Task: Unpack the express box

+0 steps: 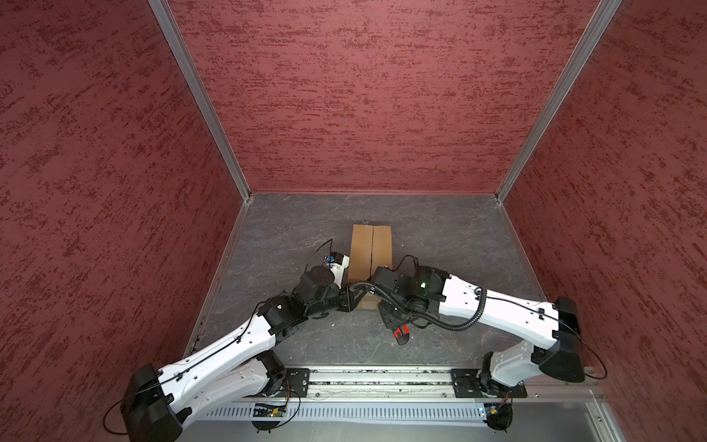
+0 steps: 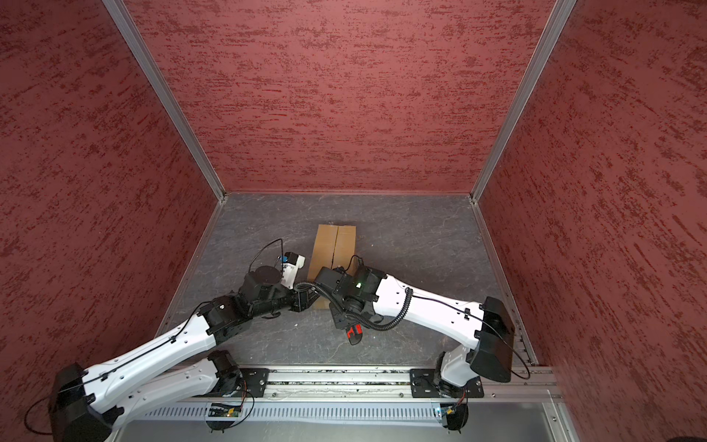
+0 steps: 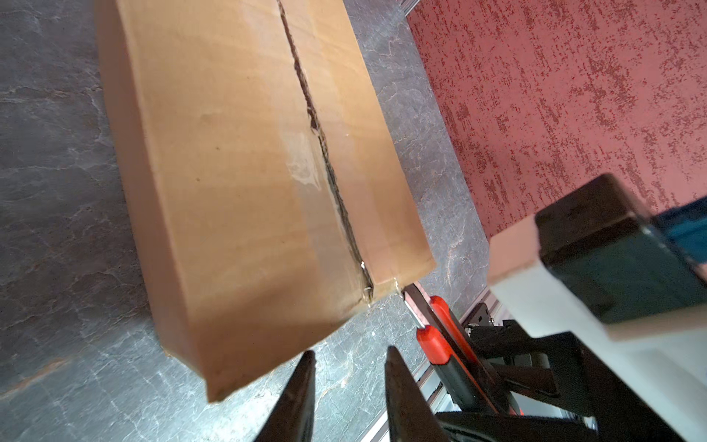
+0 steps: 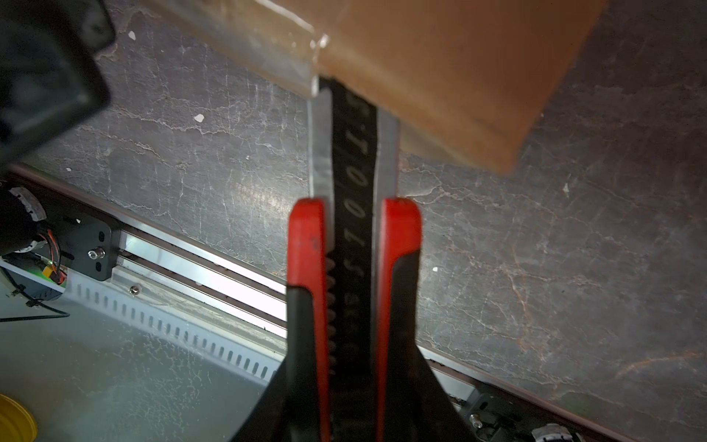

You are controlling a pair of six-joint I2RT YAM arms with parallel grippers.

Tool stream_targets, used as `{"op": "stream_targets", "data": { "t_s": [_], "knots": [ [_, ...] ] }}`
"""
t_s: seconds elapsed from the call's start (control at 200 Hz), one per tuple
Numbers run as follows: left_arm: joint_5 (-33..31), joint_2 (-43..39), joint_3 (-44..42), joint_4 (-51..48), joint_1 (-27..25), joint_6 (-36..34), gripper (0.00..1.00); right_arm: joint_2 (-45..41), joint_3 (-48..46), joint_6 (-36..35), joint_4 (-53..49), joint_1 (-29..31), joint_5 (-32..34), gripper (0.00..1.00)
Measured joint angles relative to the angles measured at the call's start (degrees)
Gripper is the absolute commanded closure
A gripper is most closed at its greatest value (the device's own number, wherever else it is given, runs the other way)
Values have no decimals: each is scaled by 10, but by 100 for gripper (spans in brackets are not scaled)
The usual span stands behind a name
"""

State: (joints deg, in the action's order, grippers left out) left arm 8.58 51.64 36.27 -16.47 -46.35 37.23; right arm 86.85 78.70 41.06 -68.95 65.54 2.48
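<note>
Right gripper (image 4: 350, 302) is clamped on a red-and-black utility knife (image 4: 354, 160), whose blade end meets the near end of the plain brown oblong cardboard express box (image 1: 371, 248) at its centre seam. The box lies flat mid-table, flaps down and seam ragged. It is probably light and stiff but easily dented, so it is best taken by a flap edge at the seam. Left gripper (image 3: 350, 367) hovers just beside the near corner, jaws slightly apart and empty, over the dark grey marbled tabletop (image 1: 440, 237).

Three walls (image 1: 382, 95) of mottled dark-red textured panelling, joined by aluminium corner posts (image 1: 199, 99), enclose a dark grey, marble-veined worktop (image 1: 440, 229). An aluminium rail (image 1: 375, 382) runs along its near edge, with a slotted white cable duct (image 1: 382, 413) just beyond.
</note>
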Motion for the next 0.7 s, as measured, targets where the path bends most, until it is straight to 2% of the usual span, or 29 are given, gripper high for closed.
{"op": "stream_targets", "data": {
  "t_s": [0.416,0.701],
  "knots": [
    [4,0,-11,-21,42,-12,67,8,0,-28,1,0,-1,98],
    [10,16,-18,-9,48,-12,67,21,9,-40,-6,0,0,98]
  ]
}}
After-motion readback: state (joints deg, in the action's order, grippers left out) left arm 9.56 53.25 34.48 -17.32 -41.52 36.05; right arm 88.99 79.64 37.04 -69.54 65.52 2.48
